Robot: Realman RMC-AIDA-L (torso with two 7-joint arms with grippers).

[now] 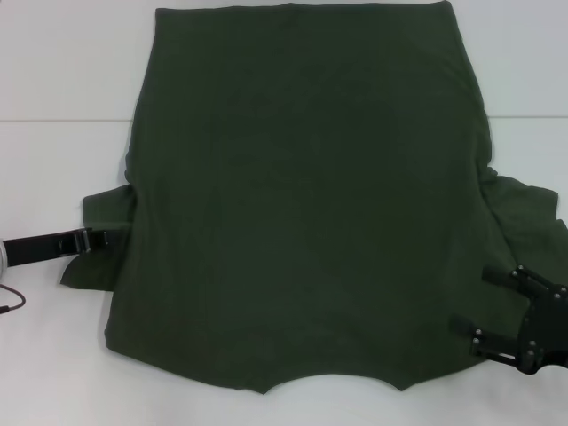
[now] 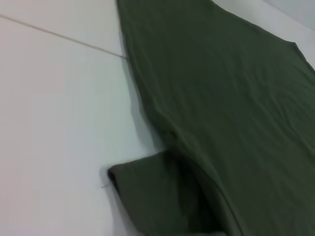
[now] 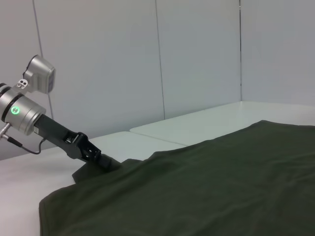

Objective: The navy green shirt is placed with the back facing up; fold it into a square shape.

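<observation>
A: White surface (image 1: 53,160) all round, pale wall panels (image 3: 197,59) behind it. Where do the arms stand against the navy green shirt (image 1: 302,195)?

B: Start with the left gripper (image 1: 108,237). It lies low on the shirt's left sleeve (image 1: 98,222), tip right at the seam where sleeve meets body. From the right wrist view its tip (image 3: 106,162) looks tucked into the sleeve cloth, but whether it is apart or pinched on the fabric I cannot tell.

A: And the other one?

B: The right gripper (image 1: 470,311) sits at the shirt's right edge, near the collar-side corner and just below the bunched right sleeve (image 1: 524,213). Its two fingers stand apart, aimed in at the shirt, holding nothing.

A: The shirt itself?

B: Spread flat, plain back up, neckline notch (image 1: 333,383) toward the robot and hem (image 1: 302,9) at the far end. Both sleeves stick out, the left one partly doubled over itself.

A: So which step is this?

B: I'd judge the very first: taking hold of the left sleeve to spread it outward. No fold across the body shows yet. Next, the left gripper needs a firm pinch on its sleeve, then a pull outward, laying it flat without dragging the body.
</observation>
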